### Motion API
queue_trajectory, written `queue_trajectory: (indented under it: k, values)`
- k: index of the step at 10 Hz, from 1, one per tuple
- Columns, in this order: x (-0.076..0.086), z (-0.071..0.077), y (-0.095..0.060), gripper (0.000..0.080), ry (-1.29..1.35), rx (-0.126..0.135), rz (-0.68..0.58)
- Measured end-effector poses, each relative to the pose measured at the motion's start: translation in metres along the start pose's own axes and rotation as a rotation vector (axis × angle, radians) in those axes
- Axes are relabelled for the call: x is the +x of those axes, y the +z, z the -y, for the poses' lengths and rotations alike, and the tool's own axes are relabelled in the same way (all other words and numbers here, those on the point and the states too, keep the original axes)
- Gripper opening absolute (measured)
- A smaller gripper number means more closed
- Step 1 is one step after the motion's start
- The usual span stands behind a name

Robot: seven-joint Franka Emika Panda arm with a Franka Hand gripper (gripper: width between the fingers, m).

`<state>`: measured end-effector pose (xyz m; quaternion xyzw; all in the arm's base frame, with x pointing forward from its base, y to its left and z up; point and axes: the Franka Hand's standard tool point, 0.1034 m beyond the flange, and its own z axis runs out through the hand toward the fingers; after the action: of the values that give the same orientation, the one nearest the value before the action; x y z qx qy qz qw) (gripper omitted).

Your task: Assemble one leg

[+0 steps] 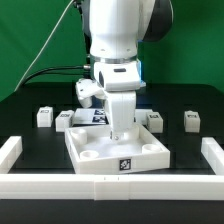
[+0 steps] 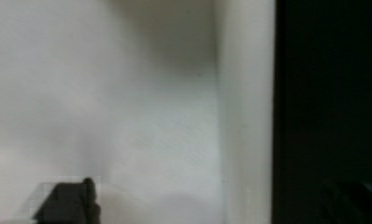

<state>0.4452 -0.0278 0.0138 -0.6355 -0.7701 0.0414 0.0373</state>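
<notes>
step: end effector (image 1: 120,129) is working low at the white square panel (image 1: 93,151), perhaps positioning it | grip: open, holding nothing | next: lining up squarely over a loose leg (image 1: 65,120) lying on the tabletop (image 1: 30,138)

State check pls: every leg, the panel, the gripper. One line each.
gripper: low over the square panel, open.
square panel: flat on the table, front sockets empty.
leftmost leg: loose on table, not mounted.
second leg: loose, not mounted.
third leg: loose, behind panel.
rightmost leg: loose, not mounted.
</notes>
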Motion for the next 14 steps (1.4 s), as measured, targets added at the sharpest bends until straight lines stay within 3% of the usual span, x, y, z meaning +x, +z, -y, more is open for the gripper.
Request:
queue_trajectory:
  k: [1,3,4,5,11,14]
  values:
    - [0.0,0.001,0.001,0.056,0.001,0.002,-0.001]
    - [0.0,0.001,0.001,0.0199,0.001,0.003,-0.001]
    - [0.0,0.001,0.001,0.0199,0.002,0.003,-0.001]
    - [-0.001,0.0,0.0,0.0066,0.002,0.0,0.0]
    - [0.002,-0.002,0.0,0.0066,0.02,-0.002,0.0]
    - [0.035,-0.023,-0.002,0.0067,0.108,-0.028,-0.016]
